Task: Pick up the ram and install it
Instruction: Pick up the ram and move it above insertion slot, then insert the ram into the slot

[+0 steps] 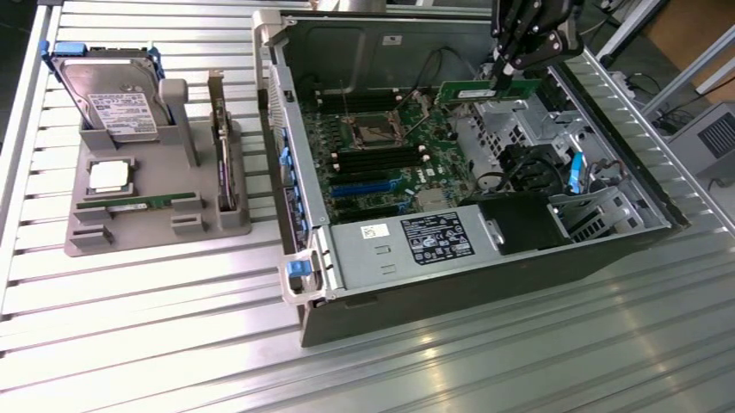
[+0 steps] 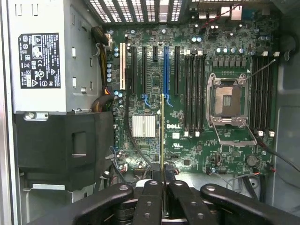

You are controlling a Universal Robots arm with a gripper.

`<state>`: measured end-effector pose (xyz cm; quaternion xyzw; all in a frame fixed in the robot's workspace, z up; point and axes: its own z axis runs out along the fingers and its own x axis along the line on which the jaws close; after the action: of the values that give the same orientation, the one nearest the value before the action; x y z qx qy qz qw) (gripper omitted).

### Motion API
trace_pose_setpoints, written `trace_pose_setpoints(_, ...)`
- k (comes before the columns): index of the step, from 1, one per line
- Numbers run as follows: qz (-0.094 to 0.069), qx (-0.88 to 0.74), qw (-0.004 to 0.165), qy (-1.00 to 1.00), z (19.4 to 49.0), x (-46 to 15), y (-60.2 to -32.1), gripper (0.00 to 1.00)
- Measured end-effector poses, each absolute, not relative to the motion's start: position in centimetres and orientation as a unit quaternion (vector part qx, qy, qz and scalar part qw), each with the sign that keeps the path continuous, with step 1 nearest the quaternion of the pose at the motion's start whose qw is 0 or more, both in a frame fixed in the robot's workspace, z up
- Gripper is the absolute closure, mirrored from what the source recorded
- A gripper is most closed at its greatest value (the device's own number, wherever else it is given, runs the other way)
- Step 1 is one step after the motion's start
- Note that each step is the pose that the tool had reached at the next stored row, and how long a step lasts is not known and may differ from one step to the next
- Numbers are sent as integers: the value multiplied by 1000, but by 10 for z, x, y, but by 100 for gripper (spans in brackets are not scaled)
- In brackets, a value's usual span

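Observation:
My gripper [image 1: 505,76] hangs over the far right of the open computer case [image 1: 460,292], shut on the ram [image 1: 483,89], a narrow green stick held level above the motherboard [image 1: 379,176]. In the wrist view the ram [image 2: 162,126] shows edge-on as a thin line running out from my gripper [image 2: 162,171], whose black fingers [image 2: 151,197] pinch it partway along. It hovers beyond the ends of the blue card slot [image 2: 166,70] and the black memory slots [image 2: 194,91], touching none of them. More memory slots [image 2: 262,91] lie past the open processor socket [image 2: 227,101].
The grey power supply [image 1: 414,241] and a black shroud [image 1: 522,219] fill the case's near end, with loose cables [image 1: 505,168] beside them. On the exterior view's left a grey holder [image 1: 155,225] carries a hard drive [image 1: 109,99], a silver processor [image 1: 109,175], an upright card [image 1: 220,129] and a green stick [image 1: 138,205].

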<state>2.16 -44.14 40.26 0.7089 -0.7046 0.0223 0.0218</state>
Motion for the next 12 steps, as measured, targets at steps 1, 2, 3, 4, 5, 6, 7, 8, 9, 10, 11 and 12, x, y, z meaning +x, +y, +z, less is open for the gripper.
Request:
trace_pose_setpoints(1, 22, 709, 22, -705, 403, 23, -440, 88)
trace_pose_setpoints(2, 22, 709, 22, -704, 403, 24, -438, 88)
trace_pose_setpoints(3, 22, 709, 22, -704, 403, 27, -436, 88)
trace_pose_setpoints(4, 22, 709, 22, -704, 403, 29, -435, 88)
trace_pose_setpoints(5, 22, 709, 22, -704, 403, 29, -435, 88)
trace_pose_setpoints(6, 22, 709, 22, -704, 403, 29, -435, 88)
trace_pose_setpoints(7, 22, 709, 22, -704, 403, 29, -435, 88)
trace_pose_setpoints(8, 22, 709, 22, -704, 403, 29, -434, 88)
trace_pose_setpoints(9, 22, 709, 22, -704, 403, 29, -434, 88)
trace_pose_setpoints(10, 22, 709, 22, -704, 403, 29, -434, 88)
trace_pose_setpoints(11, 22, 709, 22, -704, 403, 29, -434, 88)
trace_pose_setpoints(12, 22, 709, 22, -704, 403, 29, -434, 88)
